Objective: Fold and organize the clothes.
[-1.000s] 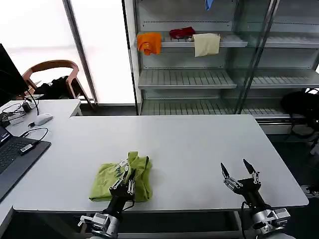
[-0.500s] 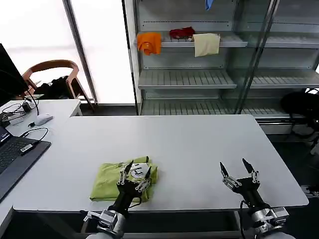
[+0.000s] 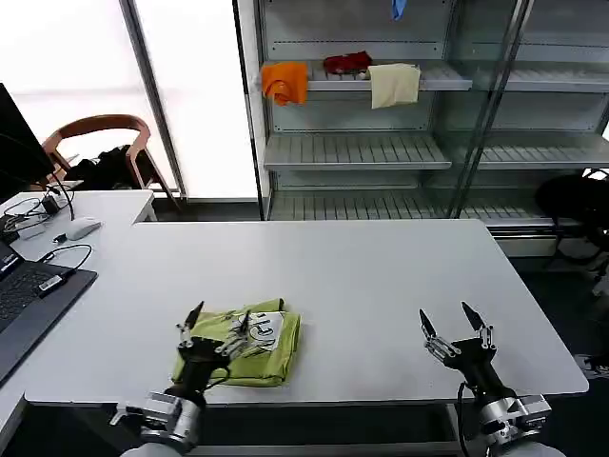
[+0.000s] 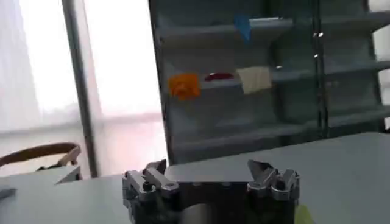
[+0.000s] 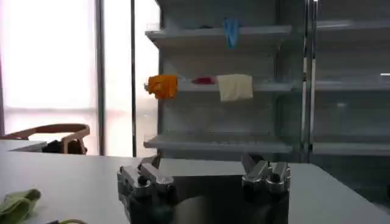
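Observation:
The clothes, a lime T-shirt (image 3: 238, 350), lie folded into a small flat rectangle near the table's front edge, left of centre. A white graphic (image 3: 264, 330) faces up on the fold's right part. My left gripper (image 3: 219, 318) hovers open over the shirt's near left side, with nothing between its fingers; in the left wrist view the left gripper (image 4: 207, 168) stands wide apart. My right gripper (image 3: 449, 319) is open above the bare table at the front right, well apart from the shirt. In the right wrist view the right gripper (image 5: 201, 162) is empty and the shirt (image 5: 18, 204) lies far off.
A laptop (image 3: 24, 295), a mouse (image 3: 82, 227) and cables occupy the table's left end, with a chair (image 3: 105, 129) behind. Shelves behind the table carry an orange cloth (image 3: 285, 82), a red cloth (image 3: 347, 63) and a cream cloth (image 3: 394, 84). The white table (image 3: 381, 276) is bare at centre and right.
The left gripper, shut on raised fabric a second ago, opened, let the shirt drop flat with the graphic up, and shifted left. The right gripper has not moved.

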